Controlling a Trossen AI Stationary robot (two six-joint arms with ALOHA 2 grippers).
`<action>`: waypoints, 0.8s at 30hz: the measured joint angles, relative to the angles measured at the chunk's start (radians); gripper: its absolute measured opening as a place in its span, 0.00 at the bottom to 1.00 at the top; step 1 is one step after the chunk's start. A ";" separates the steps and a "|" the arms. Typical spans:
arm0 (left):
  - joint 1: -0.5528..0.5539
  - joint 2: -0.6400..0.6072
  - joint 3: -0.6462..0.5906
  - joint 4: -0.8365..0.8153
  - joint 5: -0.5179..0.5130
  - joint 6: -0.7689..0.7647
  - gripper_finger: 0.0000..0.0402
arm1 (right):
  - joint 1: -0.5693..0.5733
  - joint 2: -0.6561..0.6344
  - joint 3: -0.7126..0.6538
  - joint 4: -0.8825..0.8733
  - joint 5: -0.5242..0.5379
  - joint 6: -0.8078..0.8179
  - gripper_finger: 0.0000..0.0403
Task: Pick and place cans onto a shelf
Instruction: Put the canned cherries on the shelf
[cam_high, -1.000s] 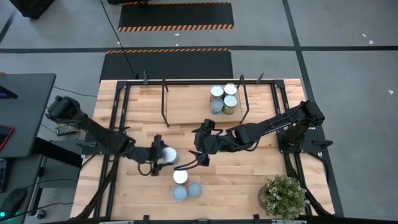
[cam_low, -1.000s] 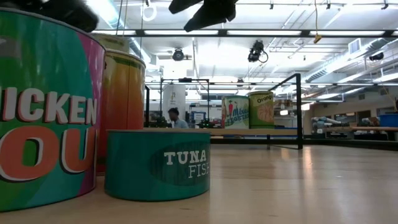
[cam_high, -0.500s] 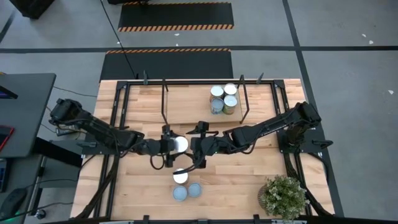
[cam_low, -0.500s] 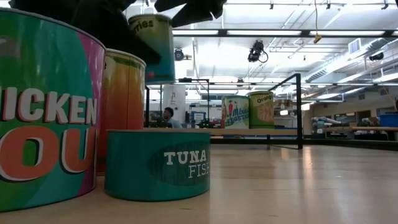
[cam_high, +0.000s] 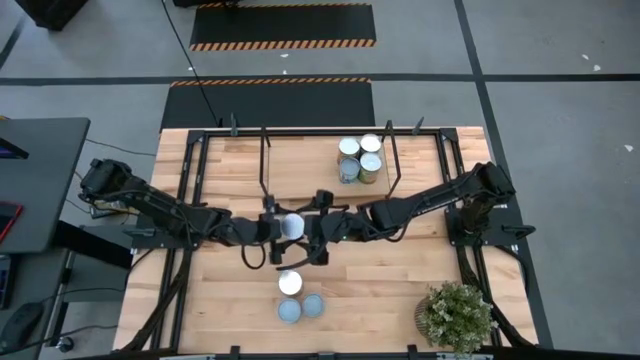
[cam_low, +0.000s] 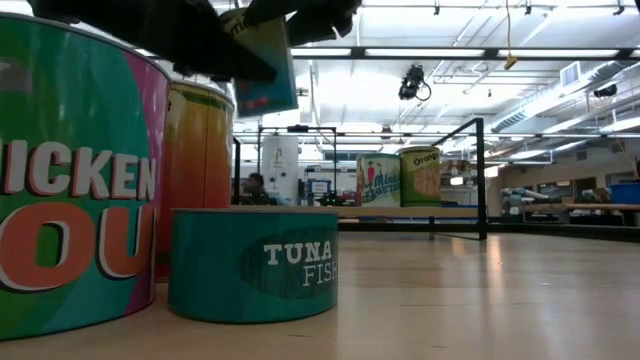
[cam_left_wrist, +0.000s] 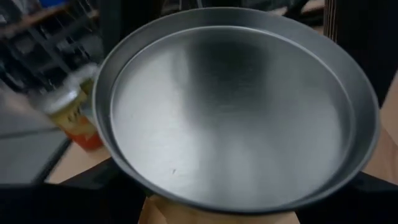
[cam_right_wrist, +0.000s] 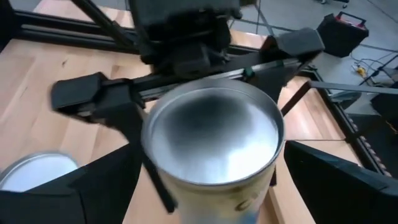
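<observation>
A tin can (cam_high: 290, 227) with a shiny silver top hangs over the middle of the table, and my left gripper (cam_high: 282, 228) is shut on it. The can's top fills the left wrist view (cam_left_wrist: 230, 106). My right gripper (cam_high: 306, 230) faces it from the table's right, open, with one finger on each side of the same can (cam_right_wrist: 214, 134); I see no touch. Three more cans (cam_high: 290, 283) stand on the table near its front edge. Several cans (cam_high: 360, 157) stand on the shelf (cam_high: 300, 165) at the far side. My left gripper pinches the can's side wall (cam_right_wrist: 151, 144) between its two fingers (cam_right_wrist: 115, 102), just below the rim. The fingers come nearly level from the table's left. The can is lifted clear of the table and leans a little in the low view (cam_low: 268, 62).
In the low view a tall soup can (cam_low: 70, 170), an orange can (cam_low: 197, 170) and a flat tuna can (cam_low: 250, 265) stand close to the camera. A potted plant (cam_high: 457, 315) sits at the near right corner. Black rails (cam_high: 263, 160) frame the shelf.
My left gripper has carried the can up and toward the table's right and far side, in between my right gripper's open fingers. The can has gone from low over the table to well clear of it. My left gripper's wrist has rolled a little.
</observation>
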 joint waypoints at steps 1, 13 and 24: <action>0.000 0.000 0.000 0.021 0.000 0.021 0.78 | -0.004 0.000 0.000 0.006 0.000 -0.001 0.99; 0.002 0.000 0.000 0.077 -0.002 0.076 0.79 | -0.015 0.001 0.000 0.062 -0.007 -0.089 0.88; 0.001 0.000 0.000 0.071 -0.001 0.084 0.79 | -0.015 0.001 0.000 0.048 -0.026 -0.092 0.80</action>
